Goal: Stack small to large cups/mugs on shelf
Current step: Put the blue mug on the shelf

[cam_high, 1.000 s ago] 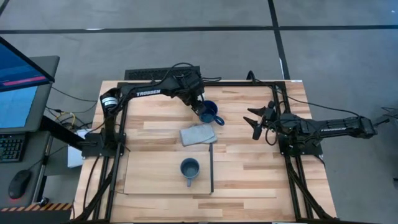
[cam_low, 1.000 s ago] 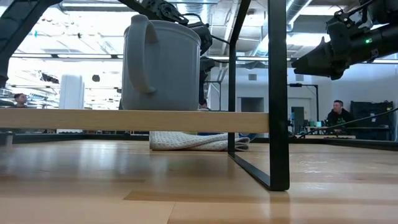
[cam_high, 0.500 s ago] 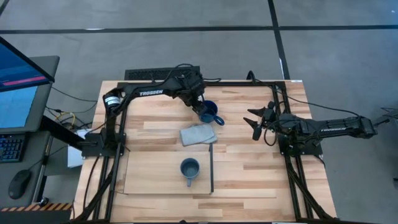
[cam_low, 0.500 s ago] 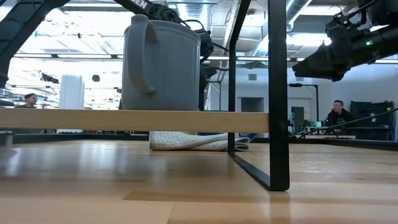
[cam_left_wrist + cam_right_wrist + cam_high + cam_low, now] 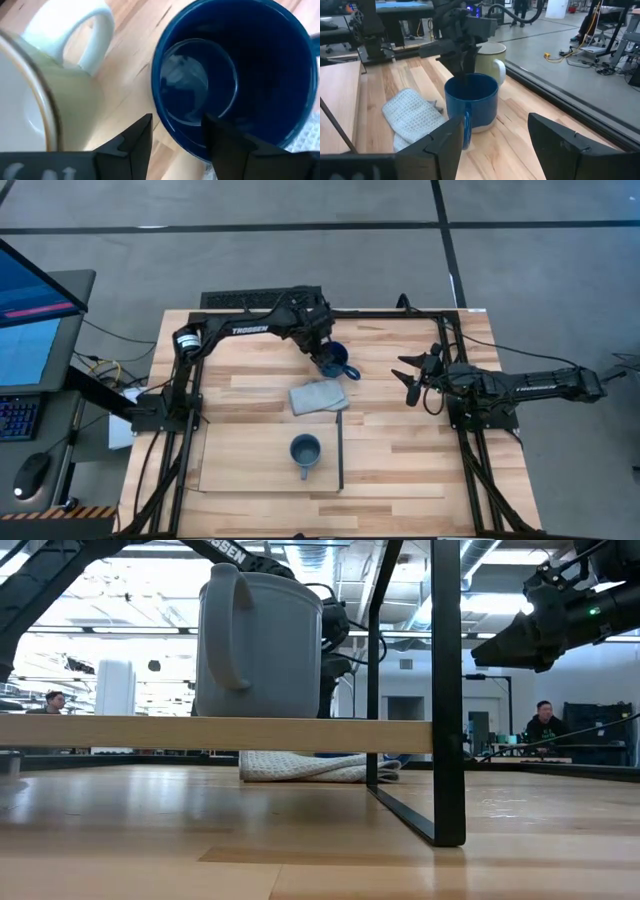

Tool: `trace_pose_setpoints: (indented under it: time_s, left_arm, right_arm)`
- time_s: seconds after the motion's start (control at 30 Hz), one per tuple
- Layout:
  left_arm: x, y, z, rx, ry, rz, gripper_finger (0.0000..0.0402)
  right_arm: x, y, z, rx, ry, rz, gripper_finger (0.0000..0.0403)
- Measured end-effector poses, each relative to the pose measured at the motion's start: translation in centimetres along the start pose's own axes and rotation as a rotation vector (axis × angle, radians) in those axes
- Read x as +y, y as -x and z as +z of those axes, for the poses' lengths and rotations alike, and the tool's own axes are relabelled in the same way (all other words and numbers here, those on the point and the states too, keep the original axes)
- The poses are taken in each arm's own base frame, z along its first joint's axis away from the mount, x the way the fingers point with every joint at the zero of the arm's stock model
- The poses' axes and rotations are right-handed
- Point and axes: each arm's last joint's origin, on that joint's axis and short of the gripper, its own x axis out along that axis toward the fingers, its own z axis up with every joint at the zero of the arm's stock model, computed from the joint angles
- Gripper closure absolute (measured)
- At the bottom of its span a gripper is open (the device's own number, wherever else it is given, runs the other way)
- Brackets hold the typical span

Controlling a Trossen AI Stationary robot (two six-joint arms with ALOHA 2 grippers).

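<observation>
So far only the small grey-blue mug [image 5: 304, 450] sits on the shelf [image 5: 240, 465], lower centre; my left claw [image 5: 322, 352], partly open, straddles the navy mug's [image 5: 335, 361] rim; cream mug [image 5: 491, 58] waits.

- navy mug [image 5: 227, 80]: glazed ceramic, glossy, light glinting off its inner floor; smooth blue wall
- cream mug [image 5: 45, 85]: smooth glazed ceramic, soft sheen on handle and rim
- grey mug [image 5: 258, 645]: smooth, matt-looking wall
- cloth [image 5: 415, 117]: woven fabric, waffle texture, matt
- table [image 5: 400, 480]: butcher-block wood in strips, smooth, faint sheen
- shelf [image 5: 250, 460]: pale plywood, flat, matt; thin black strip along one edge
- frame post [image 5: 447, 690]: black metal, matt
</observation>
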Motion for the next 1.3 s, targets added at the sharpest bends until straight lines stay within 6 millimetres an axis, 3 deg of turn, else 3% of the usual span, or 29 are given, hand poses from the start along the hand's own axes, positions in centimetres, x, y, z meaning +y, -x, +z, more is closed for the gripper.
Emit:
trace_pose_setpoints:
  time_s: [0.57, 1.3]
  left_arm:
    - [-0.8, 0.4, 0.1, 0.001, -0.026, -0.013, 0.0358]
    - [-2.5, 0.3, -0.9, 0.036, -0.126, -0.02, 0.0365]
  right_arm:
    - [0.0, 0.0, -0.1, 0.013, 0.005, -0.001, 0.0159]
    - [-0.1, 0.0, -0.7, 0.068, 0.006, -0.006, 0.0159]
